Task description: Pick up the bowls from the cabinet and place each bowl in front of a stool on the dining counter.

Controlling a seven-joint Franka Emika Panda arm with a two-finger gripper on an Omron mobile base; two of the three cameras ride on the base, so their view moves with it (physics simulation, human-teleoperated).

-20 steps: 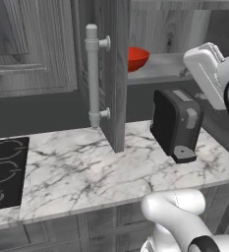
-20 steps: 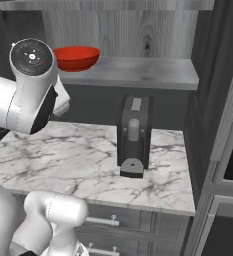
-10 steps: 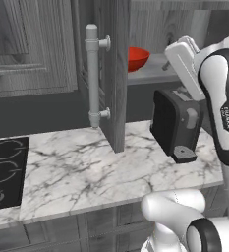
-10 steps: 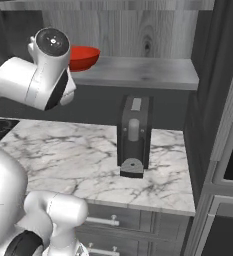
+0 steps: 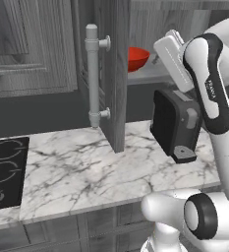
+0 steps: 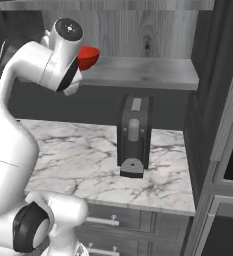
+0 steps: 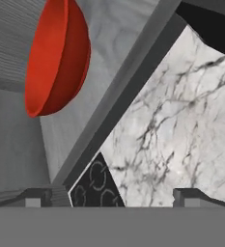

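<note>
While the arm reaches up toward the open cabinet (image 5: 113, 74), the red bowl (image 5: 137, 58) sits on the cabinet shelf (image 6: 138, 72), upright, near the shelf's front edge, nothing touching it. The pincer (image 7: 113, 198) is spread wide with nothing between its tips; the bowl is ahead of it and off to one side in the hand view, not yet lined up between the tips. Bowl looks glossy, stiff, probably ceramic or hard plastic, so light to moderate weight but slick and likely to chip if dropped; best hold is my guess: pinch the rim wall, one tip inside, one outside, since the round body is too wide and smooth to straddle safely. Left base view shows the open cabinet door with its long bar handle (image 5: 92, 74), the cooktop (image 5: 5, 172) at the left end of the marble desk (image 5: 76, 172), and the black coffee machine under the shelf. Right base view shows the shelf's full width running on to the right of the bowl with nothing else on it, and the coffee machine head-on, but the arm's wrist covers most of the bowl (image 6: 89, 56) there. Hand view alone shows the bowl's (image 7: 56, 58) curved underside and the gap to the tips. Can't see a second bowl from here.
</note>
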